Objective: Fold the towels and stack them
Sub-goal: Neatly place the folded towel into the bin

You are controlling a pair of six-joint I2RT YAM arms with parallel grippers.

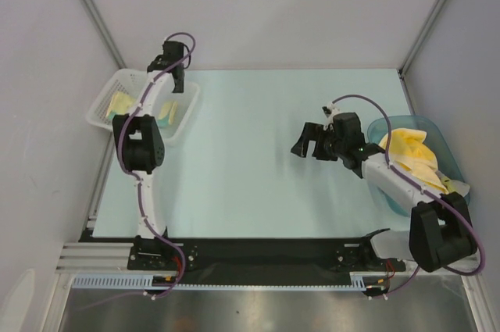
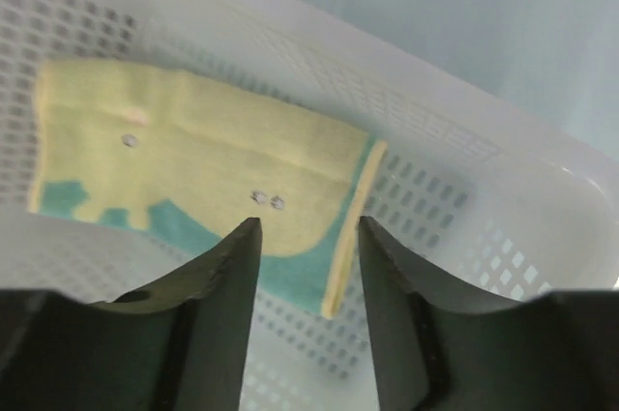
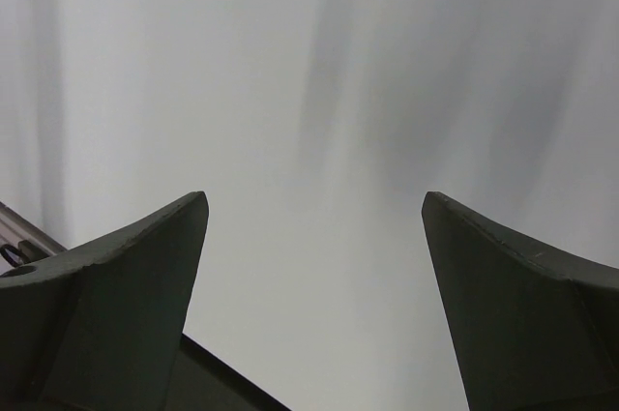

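- hovering over the white basket (image 2: 464, 140), left hand (image 2: 308, 227) was closing above one folded towel (image 2: 193, 150)
- right hand (image 3: 314, 208) gaped empty over the bench (image 1: 250, 183)
- crumpled towels (image 1: 408, 151) waited in the blue tub (image 1: 439, 132)

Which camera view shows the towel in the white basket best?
The left wrist view: the towel appears large, yellow with teal patches, in the basket. The top external view shows it small and partly hidden behind the left arm. The right wrist view shows none of it.
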